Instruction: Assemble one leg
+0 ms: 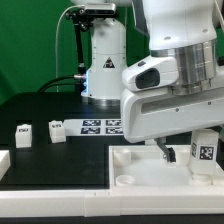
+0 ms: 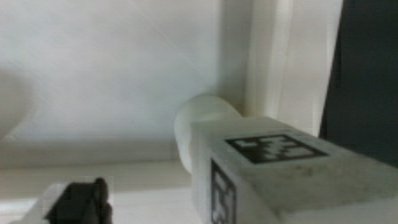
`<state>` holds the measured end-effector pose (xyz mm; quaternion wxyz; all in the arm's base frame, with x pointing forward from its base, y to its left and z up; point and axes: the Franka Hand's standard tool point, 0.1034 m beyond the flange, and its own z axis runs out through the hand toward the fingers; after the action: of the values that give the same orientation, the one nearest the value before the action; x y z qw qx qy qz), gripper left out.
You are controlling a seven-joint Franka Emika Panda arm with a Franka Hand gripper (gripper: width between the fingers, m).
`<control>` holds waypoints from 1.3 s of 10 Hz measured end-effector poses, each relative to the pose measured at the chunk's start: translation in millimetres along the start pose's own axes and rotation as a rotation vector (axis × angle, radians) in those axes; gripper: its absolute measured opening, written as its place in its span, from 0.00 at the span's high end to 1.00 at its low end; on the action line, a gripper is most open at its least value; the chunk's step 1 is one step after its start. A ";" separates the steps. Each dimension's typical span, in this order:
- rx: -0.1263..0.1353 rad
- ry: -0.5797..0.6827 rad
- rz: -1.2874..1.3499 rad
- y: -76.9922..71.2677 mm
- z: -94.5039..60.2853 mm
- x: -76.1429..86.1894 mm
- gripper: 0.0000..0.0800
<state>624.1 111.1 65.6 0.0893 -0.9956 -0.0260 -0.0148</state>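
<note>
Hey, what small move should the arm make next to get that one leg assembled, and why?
Probably close the pincer's fingers on the leg: the leg stands on the white panel, seemingly between the pincer's open fingers.

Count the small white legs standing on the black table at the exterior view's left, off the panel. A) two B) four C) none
A: one leg and a second leg stand apart on the black table, both to the exterior view's left of the marker board.
</note>
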 end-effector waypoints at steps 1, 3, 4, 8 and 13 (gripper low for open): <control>0.000 0.000 0.000 0.3 0.0 0.0 0.39; 0.000 0.000 0.000 0.3 0.0 0.0 0.64; 0.000 0.000 0.002 0.3 0.0 0.0 0.64; 0.004 0.000 0.154 -0.8 0.2 -0.1 0.64; 0.004 0.002 0.766 -2.0 1.4 0.7 0.64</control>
<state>624.8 113.3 64.5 0.0904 -0.9330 0.3479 0.0188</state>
